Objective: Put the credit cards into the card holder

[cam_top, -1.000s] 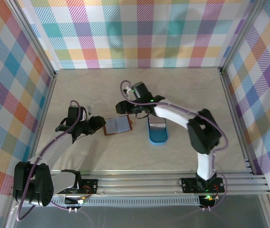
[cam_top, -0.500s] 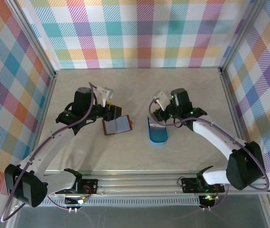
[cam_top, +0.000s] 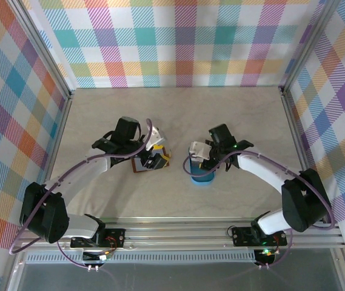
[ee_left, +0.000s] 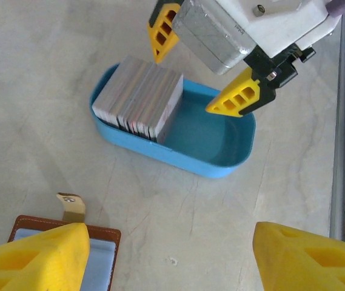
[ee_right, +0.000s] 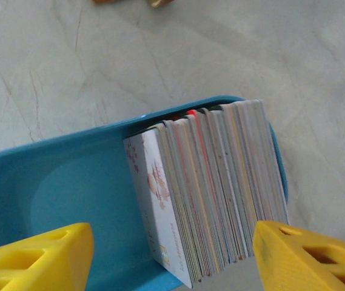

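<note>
The credit cards (ee_right: 214, 200) stand on edge as a thick stack at one end of a blue oval tray (ee_right: 69, 182). My right gripper (ee_right: 172, 260) hovers just above that stack, open, with a yellow finger on either side of it. In the left wrist view the card stack (ee_left: 139, 97) shows with the right gripper (ee_left: 199, 66) over it. The card holder (ee_left: 113, 237), reddish-brown with a pale blue lining and a snap tab (ee_left: 71, 206), lies open on the table. My left gripper (ee_left: 172, 260) is open above the card holder's right edge and holds nothing.
From above, the card holder (cam_top: 139, 165) and the tray (cam_top: 202, 177) lie side by side mid-table, with a strip of bare tabletop between them. The left gripper (cam_top: 157, 159) and the right gripper (cam_top: 201, 162) are close together. Plaid walls and metal rails enclose the table.
The left arm swung right and now hangs over the card holder. The right arm left the card holder and came down over the tray. Both grippers opened wider.
</note>
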`<state>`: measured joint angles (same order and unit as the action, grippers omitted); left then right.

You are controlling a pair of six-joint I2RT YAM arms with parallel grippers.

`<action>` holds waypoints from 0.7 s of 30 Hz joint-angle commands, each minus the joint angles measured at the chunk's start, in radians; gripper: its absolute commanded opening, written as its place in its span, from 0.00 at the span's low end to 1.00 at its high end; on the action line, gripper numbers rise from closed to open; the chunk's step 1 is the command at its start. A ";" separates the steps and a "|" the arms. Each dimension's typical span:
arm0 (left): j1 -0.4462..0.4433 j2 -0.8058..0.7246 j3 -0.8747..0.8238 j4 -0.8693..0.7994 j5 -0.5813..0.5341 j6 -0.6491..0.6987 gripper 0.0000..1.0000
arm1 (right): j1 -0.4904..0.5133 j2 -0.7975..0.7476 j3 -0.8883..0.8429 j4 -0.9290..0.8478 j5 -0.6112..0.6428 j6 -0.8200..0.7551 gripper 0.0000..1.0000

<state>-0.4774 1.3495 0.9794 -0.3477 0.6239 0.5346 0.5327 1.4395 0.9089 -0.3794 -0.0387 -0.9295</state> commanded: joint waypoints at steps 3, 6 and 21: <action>-0.009 -0.002 -0.067 0.113 0.057 0.060 0.73 | 0.007 0.034 -0.014 0.103 0.024 -0.154 0.74; -0.009 0.012 -0.070 0.111 0.037 0.056 0.73 | 0.010 0.050 -0.020 0.152 0.043 -0.184 0.74; -0.010 0.045 -0.081 0.118 0.010 0.056 0.75 | 0.013 0.112 -0.026 0.187 0.009 -0.284 0.76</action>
<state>-0.4774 1.3823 0.9035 -0.2329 0.6266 0.5667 0.5385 1.5497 0.8955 -0.1871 0.0139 -1.1740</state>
